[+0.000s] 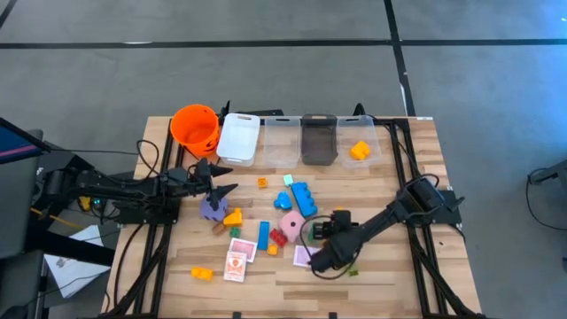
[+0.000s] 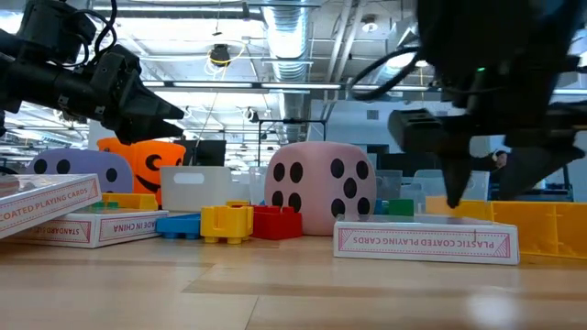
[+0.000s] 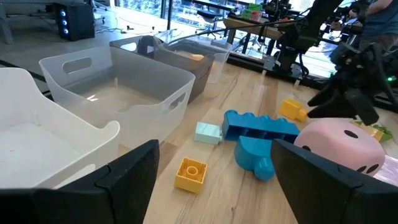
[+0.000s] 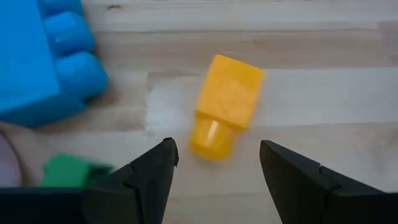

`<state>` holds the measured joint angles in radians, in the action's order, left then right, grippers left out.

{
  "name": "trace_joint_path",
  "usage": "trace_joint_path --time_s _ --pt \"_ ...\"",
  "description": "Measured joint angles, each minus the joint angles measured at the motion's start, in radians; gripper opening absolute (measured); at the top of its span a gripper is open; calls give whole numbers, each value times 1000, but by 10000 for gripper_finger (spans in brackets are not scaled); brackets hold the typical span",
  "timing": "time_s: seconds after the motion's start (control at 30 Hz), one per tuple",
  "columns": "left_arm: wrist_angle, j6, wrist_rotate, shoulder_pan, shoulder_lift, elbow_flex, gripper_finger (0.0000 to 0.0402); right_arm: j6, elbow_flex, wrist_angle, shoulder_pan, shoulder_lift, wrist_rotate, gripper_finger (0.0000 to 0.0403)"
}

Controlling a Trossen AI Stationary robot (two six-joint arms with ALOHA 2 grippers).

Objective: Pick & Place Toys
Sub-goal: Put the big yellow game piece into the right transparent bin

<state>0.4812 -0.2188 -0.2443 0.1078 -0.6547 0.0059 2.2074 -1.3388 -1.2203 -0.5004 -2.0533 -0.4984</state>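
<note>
Sorting has barely begun: one yellow brick (image 1: 359, 151) sits in a far clear bin (image 1: 370, 135), while the right claw (image 4: 214, 163), open and empty, hangs over another yellow brick (image 4: 225, 106) among toys littering the bench (image 1: 390, 275), and the left claw (image 3: 214, 180) gapes empty.

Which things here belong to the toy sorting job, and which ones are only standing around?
Job:
- pink die
- purple die
- blue bricks
- yellow brick, between the open fingers of the right claw
- card boxes
- rectangular bins

Standing around:
- orange bucket
</note>
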Motion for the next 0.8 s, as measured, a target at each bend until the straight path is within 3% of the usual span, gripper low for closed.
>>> trace_joint_path --time_s 0.5,0.8 --pt "-2 0 5 0 0 0 301 -18 11 13 92 1 8 230" --pt "-3 0 4 0 0 0 301 -8 82 33 103 -9 74 230"
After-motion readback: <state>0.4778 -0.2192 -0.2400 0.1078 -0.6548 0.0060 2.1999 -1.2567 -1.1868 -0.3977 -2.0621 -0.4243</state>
